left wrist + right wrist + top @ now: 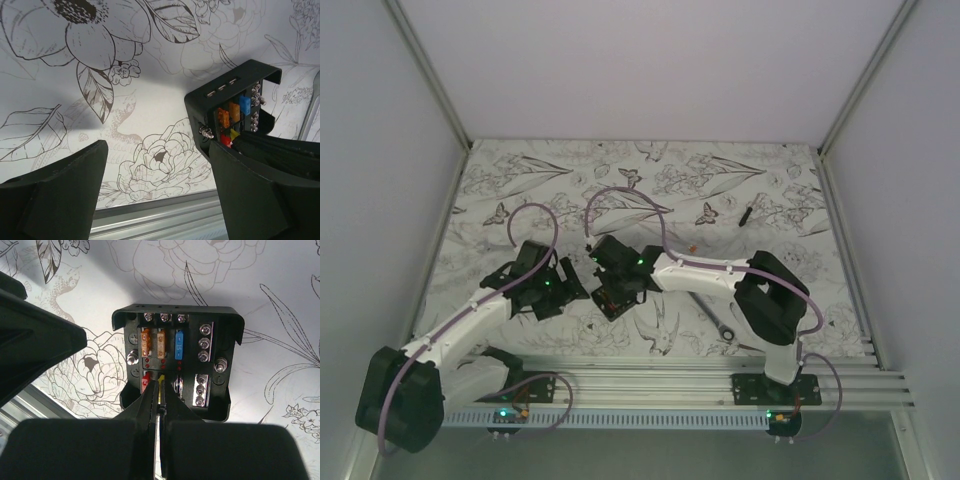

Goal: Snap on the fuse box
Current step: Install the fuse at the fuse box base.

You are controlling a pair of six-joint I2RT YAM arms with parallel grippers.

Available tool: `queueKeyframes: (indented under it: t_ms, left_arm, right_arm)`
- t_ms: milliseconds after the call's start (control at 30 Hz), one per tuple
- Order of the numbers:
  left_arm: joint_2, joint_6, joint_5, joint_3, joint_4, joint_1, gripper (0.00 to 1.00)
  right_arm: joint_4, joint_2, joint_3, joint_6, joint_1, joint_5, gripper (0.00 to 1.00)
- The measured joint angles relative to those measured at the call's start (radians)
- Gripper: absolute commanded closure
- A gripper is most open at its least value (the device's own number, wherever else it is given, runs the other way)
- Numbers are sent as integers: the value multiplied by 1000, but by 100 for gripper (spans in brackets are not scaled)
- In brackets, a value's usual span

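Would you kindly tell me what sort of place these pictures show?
Probably an enclosed robot test cell: plain white walls on three sides, a flower-printed cloth as work surface, and a left arm and right arm bolted to an aluminium rail.

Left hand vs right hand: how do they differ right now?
Left hand is wide open and empty; right hand is shut. Left hand sits beside the fuse box; right hand reaches into it, at the yellow fuse. Both are black and close to the box.
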Motion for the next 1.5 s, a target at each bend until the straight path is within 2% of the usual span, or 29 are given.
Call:
queueKeyframes:
  t_ms: [233, 467, 800, 1000, 1167, 1500]
  left_arm:
    - [-23, -3, 4, -8, 1, 34, 15]
    - [-30, -4, 7, -15, 2, 39, 15]
    - [-58, -6, 23, -15, 2, 39, 15]
    - [-74, -6, 29, -16, 2, 39, 14]
    - [-86, -6, 37, -16, 2, 39, 14]
    - [-92, -6, 56, -16, 2, 39, 14]
  right_arm:
    - [4, 15, -3, 26, 10, 21, 100]
    - [105, -18, -85, 71, 5, 24, 100]
    - [106, -43, -85, 73, 5, 34, 100]
    - [13, -64, -72, 25, 7, 43, 83]
    - [-21, -90, -55, -3, 7, 37, 74]
    - [-18, -154, -82, 14, 7, 26, 80]
